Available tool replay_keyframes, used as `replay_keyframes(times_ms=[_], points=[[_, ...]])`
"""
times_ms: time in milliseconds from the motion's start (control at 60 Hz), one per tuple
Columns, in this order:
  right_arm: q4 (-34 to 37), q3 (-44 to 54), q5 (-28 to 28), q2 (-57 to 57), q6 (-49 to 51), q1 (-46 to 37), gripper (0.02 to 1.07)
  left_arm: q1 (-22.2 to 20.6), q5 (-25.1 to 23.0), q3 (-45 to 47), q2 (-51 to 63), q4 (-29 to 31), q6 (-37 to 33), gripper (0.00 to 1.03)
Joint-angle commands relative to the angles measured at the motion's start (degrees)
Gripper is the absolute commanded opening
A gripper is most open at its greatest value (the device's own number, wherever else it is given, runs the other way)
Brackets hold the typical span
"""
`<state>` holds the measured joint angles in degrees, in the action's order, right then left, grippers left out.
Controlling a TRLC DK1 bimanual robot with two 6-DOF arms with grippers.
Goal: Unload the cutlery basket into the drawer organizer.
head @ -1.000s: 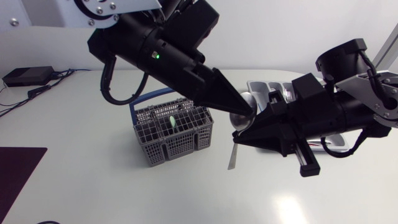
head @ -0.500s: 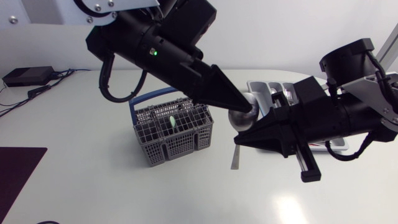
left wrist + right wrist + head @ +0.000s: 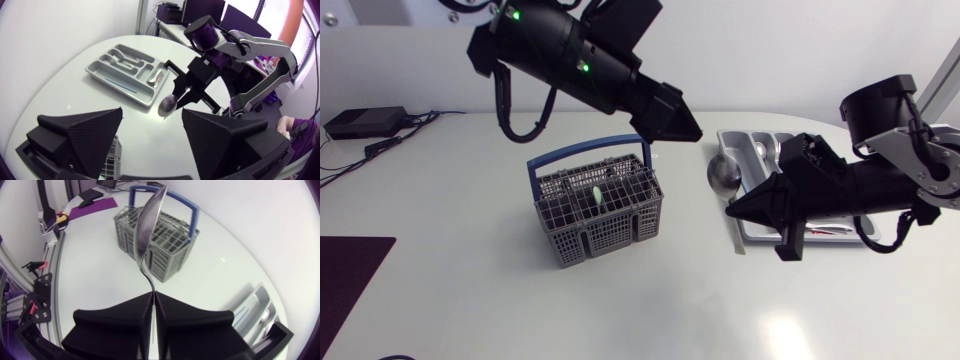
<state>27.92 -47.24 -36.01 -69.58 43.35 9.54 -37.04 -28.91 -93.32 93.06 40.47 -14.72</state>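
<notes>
Unloading partway: spoon (image 3: 722, 175) in transit, cutlery basket (image 3: 600, 215) not yet empty.

Right claw (image 3: 732, 208) is clenched on the spoon's handle, bowl raised just beside the drawer organizer (image 3: 116, 86)'s near edge, not yet set down. The organizer already carries several pieces. One green-handled item (image 3: 593, 195) stands in the basket; others cannot be made out. Left claw (image 3: 680, 125) is released and empty, raised above the basket's far side, apart from the right. Bare desk (image 3: 470, 290) in front gives room.
</notes>
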Motion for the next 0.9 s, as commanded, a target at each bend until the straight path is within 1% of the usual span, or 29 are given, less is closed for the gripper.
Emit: replay_keyframes(times_ms=[0,50,83,133,217,233,283,300,350,367,383,400,467,500,517,533,583,633,683,817,883], points=[[-3.4,-2.41,3.23,-3.9,-5.82,-0.75,0.07,-0.84,3.24,3.14,-0.33,-1.18,1.98,0.95],[-4.54,-3.73,6.48,-5.48,-7.49,-1.1,0.08,-0.84,6.67,3.93,-0.51,-1.97,2.15,0.95],[-6.3,-4.88,8.76,-6.97,-9.43,-1.19,0.07,-0.84,8.25,4.46,-0.68,-2.24,2.15,0.95],[-7.09,-6.72,10.87,-8.99,-11.1,-1.89,0.07,-0.76,10.54,5.16,-1.03,-2.59,2.15,0.95],[-9.11,-10.5,15.53,-12.77,-14.26,-2.95,0.07,-0.49,12.47,6.39,-2.26,-3.03,2.15,0.95],[-9.55,-11.2,16.32,-13.48,-14.96,-3.12,0.07,-0.49,14.32,7.54,-3.41,-4.08,2.15,0.95],[-10.52,-13.93,19.84,-16.2,-17.16,-3.56,0.08,-0.49,16.51,8.86,-4.73,-4.78,2.06,0.95],[-10.61,-14.37,20.36,-16.64,-17.51,-3.65,0.07,-0.49,16.6,9.03,-4.99,-4.87,2.06,0.95],[-11.84,-17.09,25.2,-19.36,-19.62,-3.65,0.07,-0.4,17.92,10.44,-6.57,-5.14,1.71,0.95],[-12.54,-18.06,27.57,-20.42,-20.68,-3.74,0.07,-0.4,18.27,10.7,-6.84,-5.31,1.71,0.95],[-13.07,-18.85,29.15,-21.3,-21.38,-3.65,0.07,-0.32,19.59,11.67,-7.71,-6.01,1.71,0.95],[-13.24,-19.2,30.12,-21.74,-21.91,-3.65,0.07,-0.23,19.68,12.02,-7.98,-6.28,1.71,0.95],[-14.04,-22.72,36.8,-25.43,-24.63,-2.69,0.07,0.21,20.47,13.78,-9.38,-7.25,1.45,0.95],[-14.12,-24.12,39.09,-26.83,-25.69,-2.42,0.07,0.3,21.17,14.66,-10.0,-7.6,1.27,0.95],[-14.21,-24.21,39.26,-26.92,-25.78,-2.42,0.07,0.3,21.17,14.74,-10.09,-7.68,1.27,0.95],[-14.12,-26.23,42.25,-28.86,-27.62,-2.07,0.07,0.47,21.17,15.36,-10.79,-7.77,1.19,0.95],[-12.54,-29.84,45.68,-32.11,-30.35,-1.81,0.07,0.65,21.26,16.24,-11.49,-7.86,1.1,0.95],[-10.17,-33.35,47.87,-35.01,-33.07,-1.72,0.07,0.91,21.26,16.68,-12.11,-7.95,1.1,0.95],[-8.5,-35.64,49.02,-36.85,-34.48,-1.63,0.07,0.91,21.26,17.38,-12.9,-8.12,1.01,0.95],[-1.64,-45.57,54.2,-43.27,-40.72,-1.89,0.07,1.35,21.26,18.35,-14.22,-8.3,0.83,0.95],[1.61,-49.7,55.52,-45.91,-43.0,-2.51,0.07,1.44,21.26,18.7,-14.57,-8.3,0.66,0.95]])
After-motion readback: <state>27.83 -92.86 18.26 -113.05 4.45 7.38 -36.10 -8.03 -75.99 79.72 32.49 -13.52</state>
